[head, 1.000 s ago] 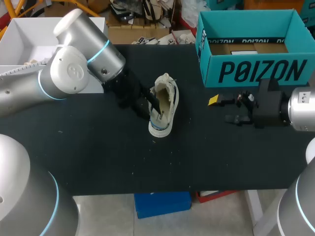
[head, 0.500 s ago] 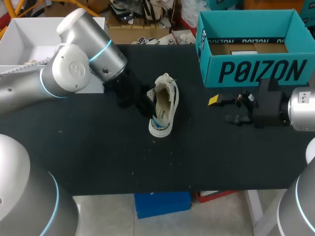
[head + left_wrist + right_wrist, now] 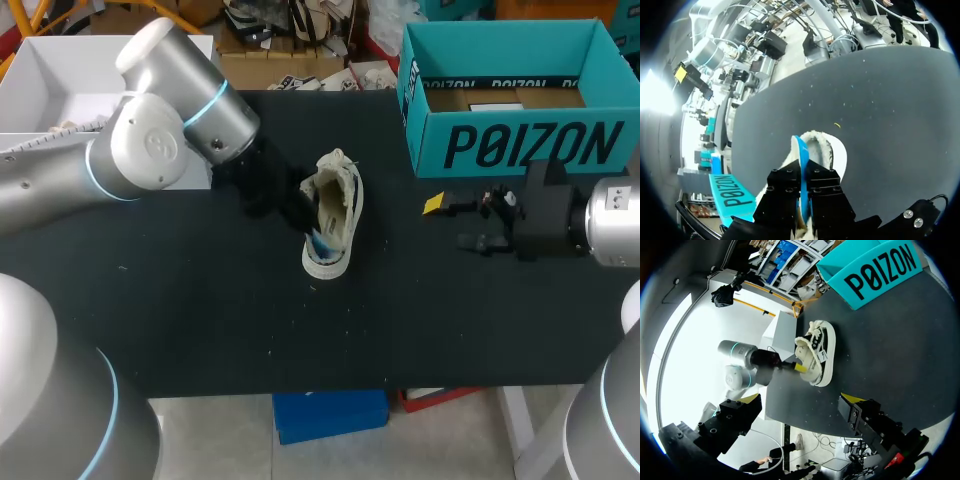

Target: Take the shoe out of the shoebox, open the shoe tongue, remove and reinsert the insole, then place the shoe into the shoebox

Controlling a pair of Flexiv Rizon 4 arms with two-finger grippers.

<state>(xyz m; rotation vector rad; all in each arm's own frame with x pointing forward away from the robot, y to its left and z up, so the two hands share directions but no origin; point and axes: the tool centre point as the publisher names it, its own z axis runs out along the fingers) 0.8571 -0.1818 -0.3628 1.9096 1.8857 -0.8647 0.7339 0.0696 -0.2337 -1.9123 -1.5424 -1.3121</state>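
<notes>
The surface (image 3: 210, 320) is a black matte top, dotted with small pale specks (image 3: 268, 350), most of them toward six o'clock of its middle. At ten o'clock a white open box (image 3: 60, 70) overlaps its corner; whether it rests on the surface or stands just past the edge cannot be told. In the left wrist view a tiny yellow fleck (image 3: 837, 125) lies on the dark top.
</notes>
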